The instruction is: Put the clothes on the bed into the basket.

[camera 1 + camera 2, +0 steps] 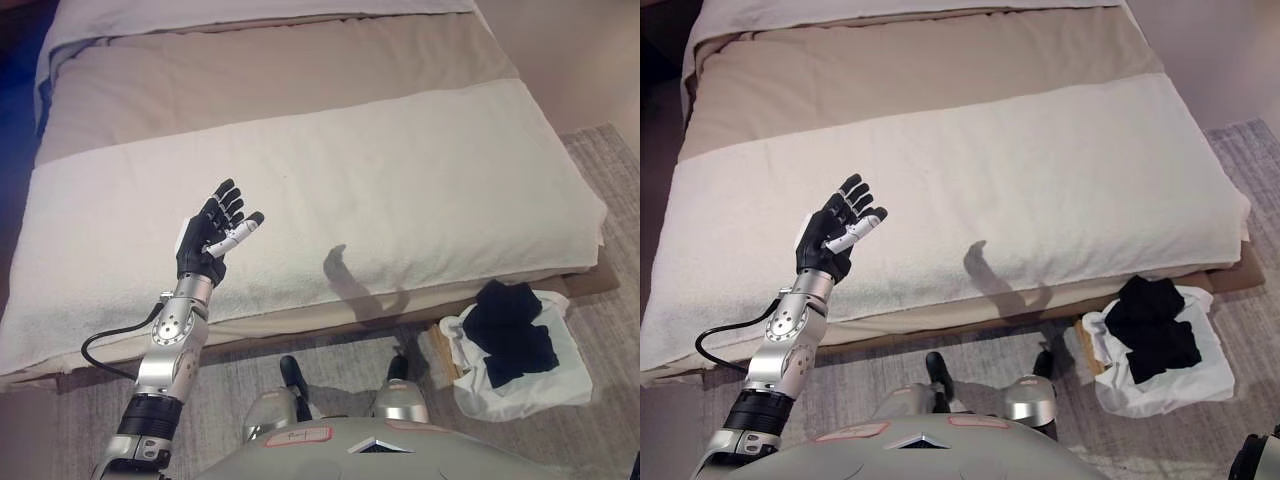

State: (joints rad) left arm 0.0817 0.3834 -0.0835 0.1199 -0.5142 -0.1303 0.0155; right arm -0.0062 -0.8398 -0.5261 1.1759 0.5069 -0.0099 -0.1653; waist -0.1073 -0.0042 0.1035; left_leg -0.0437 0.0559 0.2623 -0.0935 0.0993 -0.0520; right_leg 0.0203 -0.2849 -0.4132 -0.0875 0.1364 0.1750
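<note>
My left hand (pixel 213 237) is raised over the front left part of the bed (pixel 400 170), fingers straight and spread, holding nothing. It also shows in the right eye view (pixel 838 236). No clothes show on the cream bedcover. A black garment (pixel 511 330) lies in the white-lined basket (pixel 552 388) on the floor by the bed's front right corner; it also shows in the right eye view (pixel 1152 325). My right hand is out of both views.
The basket stands on a grey rug (pixel 610 170) that runs along the bed's right side and front. A beige blanket (pixel 280 70) covers the far half of the bed. A wall rises at the right beyond the rug.
</note>
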